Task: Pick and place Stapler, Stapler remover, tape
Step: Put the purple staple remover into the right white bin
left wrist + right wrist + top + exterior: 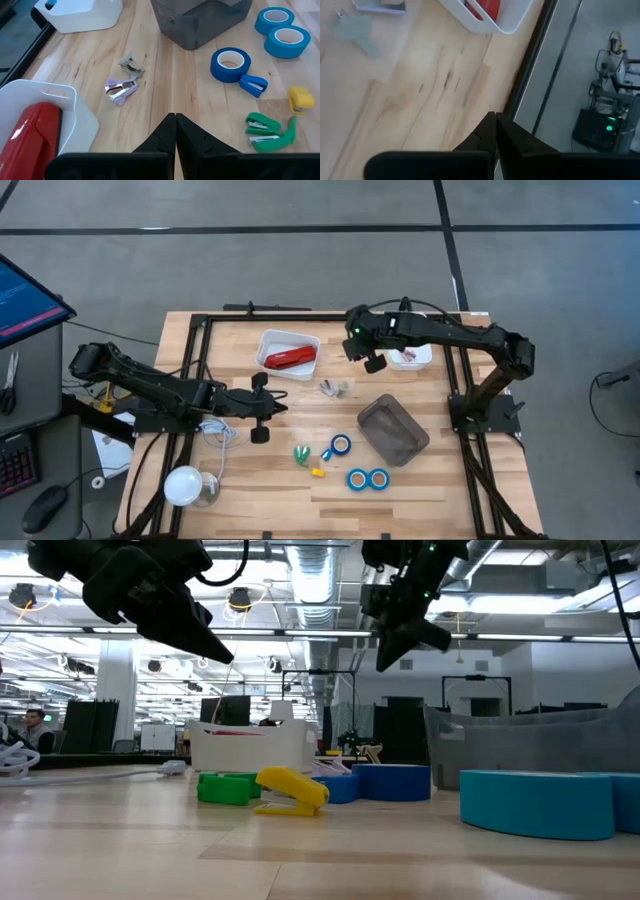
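Note:
The red stapler (290,358) lies in a white tray (270,338) at the table's far middle. Three blue tape rolls (341,445) (357,478) (378,478) sit near the front. Two small staple removers, a purple one (121,90) and a metal one (131,66), lie on the wood between the tray and a grey bin (393,428). My left gripper (175,117) is shut and empty, hovering left of the removers. My right gripper (495,116) is shut and empty, held high just right of the stapler's tray, slanting down.
Green staplers (267,132), a yellow piece (301,97) and a small blue stapler (252,85) lie beside the tape. A second small white tray (410,358) stands at the far right. A white round object (183,485) and cables sit at the front left.

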Controlling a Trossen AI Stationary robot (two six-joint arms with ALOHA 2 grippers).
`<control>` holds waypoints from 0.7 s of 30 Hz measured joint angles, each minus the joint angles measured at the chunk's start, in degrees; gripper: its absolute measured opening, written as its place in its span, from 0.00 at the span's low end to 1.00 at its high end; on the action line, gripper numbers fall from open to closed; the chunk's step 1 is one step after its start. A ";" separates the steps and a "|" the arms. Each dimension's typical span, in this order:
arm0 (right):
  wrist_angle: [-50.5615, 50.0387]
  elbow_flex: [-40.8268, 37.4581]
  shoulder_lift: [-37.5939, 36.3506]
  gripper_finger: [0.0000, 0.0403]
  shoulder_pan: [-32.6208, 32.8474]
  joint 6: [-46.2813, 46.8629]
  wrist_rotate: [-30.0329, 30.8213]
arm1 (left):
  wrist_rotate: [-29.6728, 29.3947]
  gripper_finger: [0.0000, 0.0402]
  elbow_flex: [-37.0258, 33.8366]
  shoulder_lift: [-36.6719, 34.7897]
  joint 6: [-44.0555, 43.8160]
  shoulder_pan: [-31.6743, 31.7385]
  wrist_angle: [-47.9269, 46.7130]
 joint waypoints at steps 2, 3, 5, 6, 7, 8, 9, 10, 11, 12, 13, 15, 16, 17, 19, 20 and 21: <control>-0.70 1.75 0.08 0.00 -1.31 0.03 0.00 | -0.32 0.00 0.00 0.00 0.02 0.02 0.15; -0.70 2.89 0.08 0.00 -1.93 0.16 -0.03 | -0.47 0.00 0.00 0.00 0.01 0.02 0.19; -0.18 4.58 -0.05 0.00 -2.69 1.03 -1.22 | -0.49 0.00 0.00 0.00 0.01 0.02 0.32; -0.21 5.09 -0.07 0.00 -2.56 1.68 -2.36 | -0.49 0.00 0.00 0.01 0.00 0.02 0.35; -0.23 5.38 -0.07 0.00 -2.03 2.02 -3.52 | -0.50 0.00 0.00 0.00 0.00 0.02 0.34; -0.15 5.42 -0.07 0.00 -1.14 2.05 -4.23 | -0.50 0.00 0.00 0.00 0.02 0.02 0.34; -0.24 5.42 -0.06 0.00 -0.06 1.98 -4.53 | -0.50 0.00 0.00 0.00 0.02 0.02 0.37; -0.47 5.42 -0.04 0.00 0.94 1.83 -4.57 | -0.49 0.00 0.00 0.00 0.02 0.01 0.40; -0.66 5.43 0.17 0.00 1.98 1.47 -4.50 | -0.48 0.00 0.00 0.00 0.05 0.02 0.42; -0.59 5.61 0.79 0.00 3.10 0.87 -3.73 | -0.48 0.00 0.00 0.00 0.34 0.02 0.43; -0.60 5.92 1.37 0.00 4.08 0.44 -2.65 | -0.50 0.00 0.00 0.00 0.92 0.02 0.49; -3.87 7.54 2.61 0.00 5.01 -0.30 -0.99 | -0.50 0.00 0.00 0.00 1.10 0.02 0.69; -4.36 9.34 3.64 0.00 5.58 -0.40 -0.52 | -0.50 0.00 0.00 0.00 1.11 0.02 0.74; -4.70 11.29 4.84 0.00 6.04 -0.37 -0.35 | -0.50 0.00 0.00 0.00 1.11 0.02 0.75; -9.03 14.62 7.51 0.00 6.71 -0.12 -0.88 | -0.50 0.00 0.00 0.00 1.09 0.02 0.90; -10.64 16.58 9.37 0.00 7.18 0.11 -1.37 | -0.50 0.00 0.00 0.00 1.09 0.02 0.92; -11.40 18.43 11.11 0.00 7.64 0.47 -1.93 | -0.48 0.00 0.00 0.00 1.09 0.02 0.99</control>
